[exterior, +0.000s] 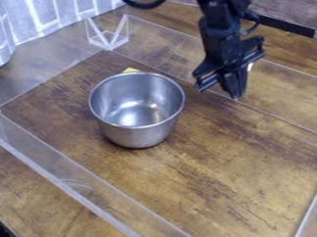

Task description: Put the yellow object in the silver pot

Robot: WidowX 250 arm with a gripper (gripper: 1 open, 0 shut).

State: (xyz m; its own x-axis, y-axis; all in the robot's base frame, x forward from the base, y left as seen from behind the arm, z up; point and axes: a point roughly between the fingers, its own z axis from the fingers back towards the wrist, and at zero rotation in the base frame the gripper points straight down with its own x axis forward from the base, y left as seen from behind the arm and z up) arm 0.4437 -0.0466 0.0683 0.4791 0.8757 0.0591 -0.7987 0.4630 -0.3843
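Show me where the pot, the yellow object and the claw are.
pot [138, 108]: camera view, inner bottom.
yellow object [129, 70]: camera view, sliver behind the pot.
claw [235, 86]: camera view, between fingertips.

**Worn wooden tabletop under soft, even light**

A dark, scuffed wooden table of long planks fills the view, its grain streaked pale. Clear plastic sheeting with shiny edges lies along its left side. A small clear stand sits near the far edge, and a pale curtain hangs behind.
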